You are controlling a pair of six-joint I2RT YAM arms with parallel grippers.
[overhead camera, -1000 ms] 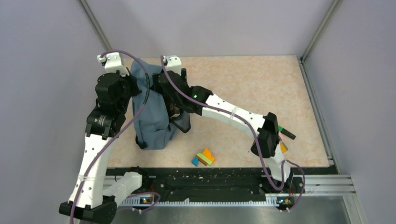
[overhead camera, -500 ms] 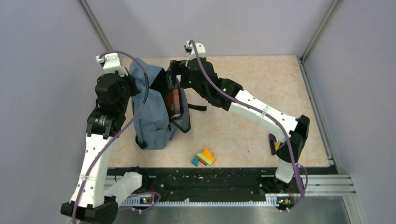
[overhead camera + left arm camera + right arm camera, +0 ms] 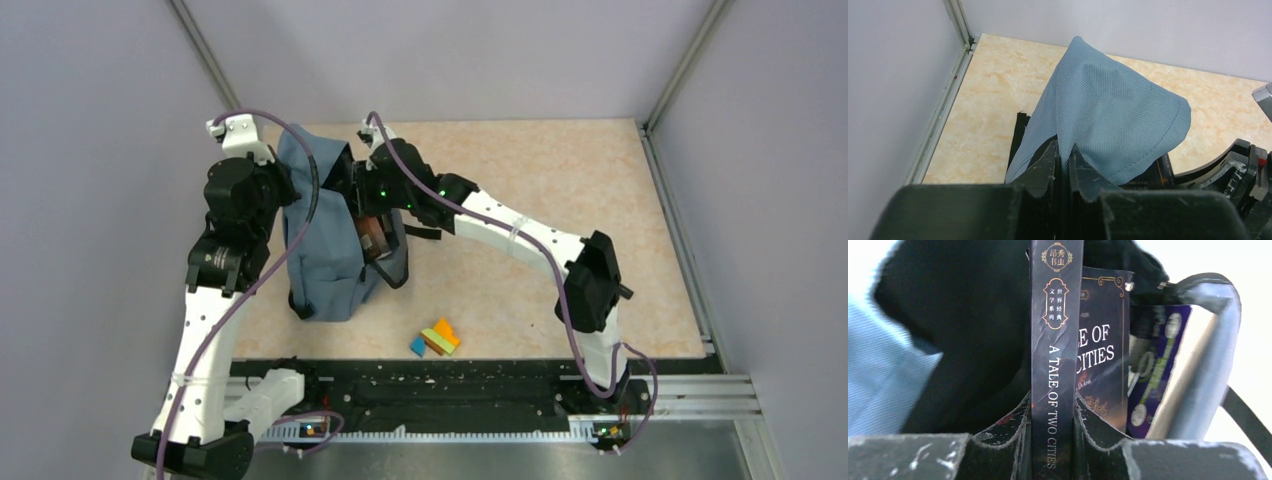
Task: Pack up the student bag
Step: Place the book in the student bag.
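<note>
1. Standing upright on the left half of the bench (image 3: 560, 180), the student bag (image 3: 325, 240) sits between the two wrists. Its slate-blue fabric is slack, and its mouth is turned to the right with the dark lining exposed.
2. We see the left gripper (image 3: 1062, 160) closed on a fold at the top of the bag. In its wrist view the blue cloth rises from between the two fingers and drapes away like a tent.
3. We see the right gripper (image 3: 1052, 407) at the mouth of the bag, clamped on a book (image 3: 1055, 340) with one finger pressed against each side.
4. The book's dark spine faces the right wrist camera and reads A TALE OF TWO CITIES. Its far end points into the black interior, and part of its cover shows to the right of the spine.
5. A purple-printed item (image 3: 1153, 375) stands just beside the book on the right, inside the bag and against the pale blue wall. We cannot tell what it is.
6. A black strap (image 3: 425, 232) trails from the bag onto the bench, beneath the right arm.
7. A cluster of coloured blocks (image 3: 436, 338) in orange, green and blue lies near the front edge of the bench. It is apart from the bag and from both grippers.
</note>
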